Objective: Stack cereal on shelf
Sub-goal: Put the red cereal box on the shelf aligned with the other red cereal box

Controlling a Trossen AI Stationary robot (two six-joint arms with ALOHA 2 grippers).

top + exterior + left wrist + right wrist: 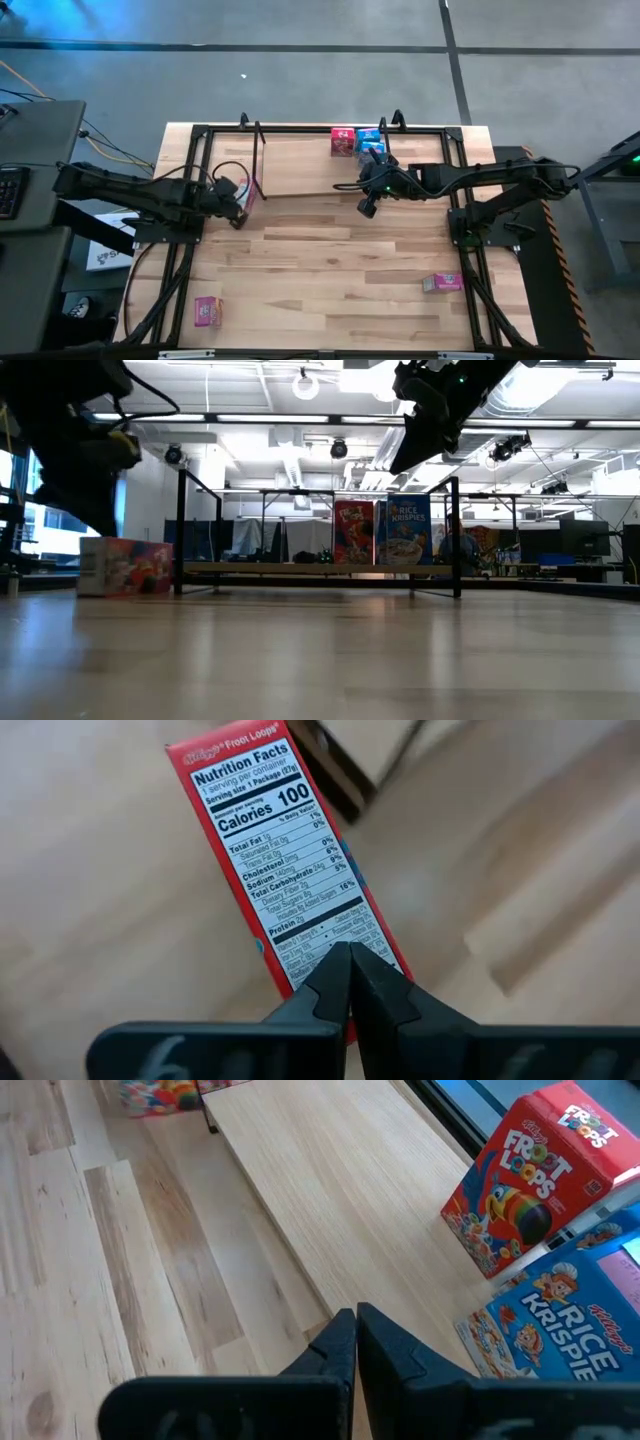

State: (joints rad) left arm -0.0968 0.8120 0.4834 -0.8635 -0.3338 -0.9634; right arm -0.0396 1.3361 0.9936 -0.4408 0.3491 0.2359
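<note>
A red Froot Loops box (250, 195) (125, 567) lies flat on the table at the shelf's left end. My left gripper (238, 212) (348, 960) is shut and stands right over its nutrition panel. The shelf (300, 160) (300, 569) (330, 1170) is a light board in a black wire frame. A red box (343, 141) (353, 532) (530, 1175) and a blue Rice Krispies box (370, 140) (406, 530) (560, 1330) stand upright on it, side by side. My right gripper (366, 208) (405, 460) (356, 1320) is shut and raised above the shelf's near edge, beside those boxes. My left gripper has its shut fingertips (335, 982) over the narrow nutrition panel (300, 945) of the lying Froot Loops box, near one end, coming from above. Whether they touch the panel I cannot tell. The box rests flat on the table.
Two more pink boxes lie flat on the table, one near the front left corner (207, 311) and one toward the right side (442, 283). Black rails (190, 250) frame the tabletop. Bare wood stretches between the shelf and the near edge.
</note>
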